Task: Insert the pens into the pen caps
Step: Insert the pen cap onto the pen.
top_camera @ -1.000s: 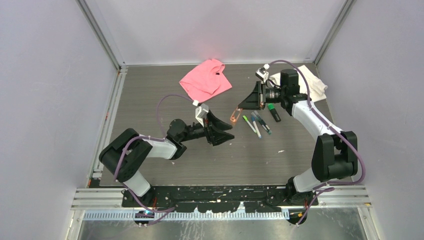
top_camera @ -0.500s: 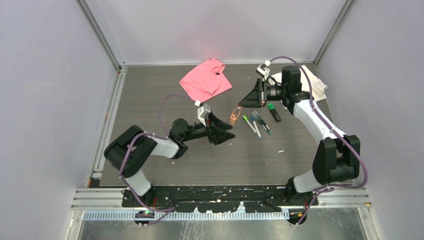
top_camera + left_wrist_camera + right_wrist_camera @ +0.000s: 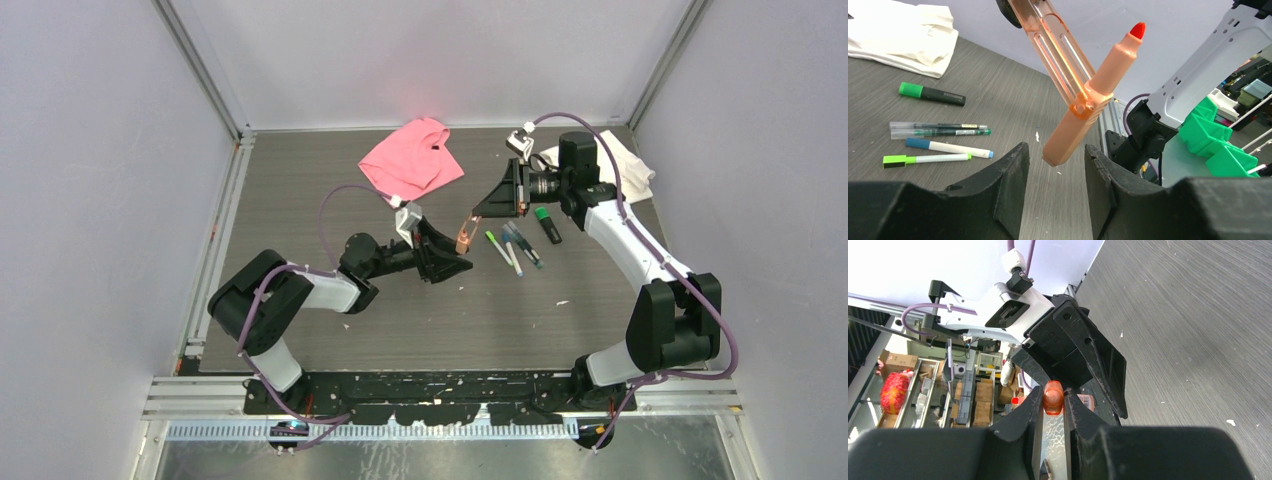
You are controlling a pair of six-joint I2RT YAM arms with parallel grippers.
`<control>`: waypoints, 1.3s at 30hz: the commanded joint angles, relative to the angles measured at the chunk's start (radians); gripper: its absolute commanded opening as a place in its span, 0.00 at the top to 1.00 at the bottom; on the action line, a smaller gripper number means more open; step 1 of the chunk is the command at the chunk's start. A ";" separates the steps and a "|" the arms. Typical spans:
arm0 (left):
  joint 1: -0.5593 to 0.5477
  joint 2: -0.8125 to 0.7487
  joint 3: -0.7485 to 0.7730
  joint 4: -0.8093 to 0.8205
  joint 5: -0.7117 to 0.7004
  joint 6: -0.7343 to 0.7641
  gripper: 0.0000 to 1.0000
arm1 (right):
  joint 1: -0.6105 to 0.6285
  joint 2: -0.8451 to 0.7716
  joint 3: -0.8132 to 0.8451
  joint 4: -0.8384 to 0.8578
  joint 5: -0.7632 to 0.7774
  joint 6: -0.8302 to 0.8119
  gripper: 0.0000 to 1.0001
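- Now right gripper [image 3: 1053,401] pinches orange pen [image 3: 1100,80] above table [image 3: 998,90], red tip bare.
- Left gripper [image 3: 1056,150] spread; jaws flank pen's butt end without touching it.
- Other pens [image 3: 943,147] lie together on table near white cloth [image 3: 903,35].

I count six pens:
- one orange pen [image 3: 1070,135]
- one stubby black highlighter [image 3: 940,96]
- one black slim pen [image 3: 943,126]
- one green slim pen [image 3: 950,132]
- one blue-capped white pen [image 3: 955,148]
- one green-capped white pen [image 3: 933,159]

Loose parts, I count one: a translucent orange piece [image 3: 1055,47].

Cloths, I count two: one pink cloth [image 3: 410,160] and one white cloth [image 3: 903,35].

Grippers I run, two: the left gripper [image 3: 1055,167] and the right gripper [image 3: 1052,412].
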 commanded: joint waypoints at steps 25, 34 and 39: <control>0.048 0.062 0.165 0.066 0.164 -0.508 0.99 | -0.009 0.059 0.351 -0.862 0.152 -0.842 0.99; 0.049 0.058 0.174 0.066 0.135 -0.521 0.99 | 0.032 0.037 0.332 -0.887 0.210 -0.897 0.99; 0.057 0.052 0.177 0.055 0.103 -0.514 0.99 | 0.067 0.023 0.289 -0.860 0.212 -0.874 0.99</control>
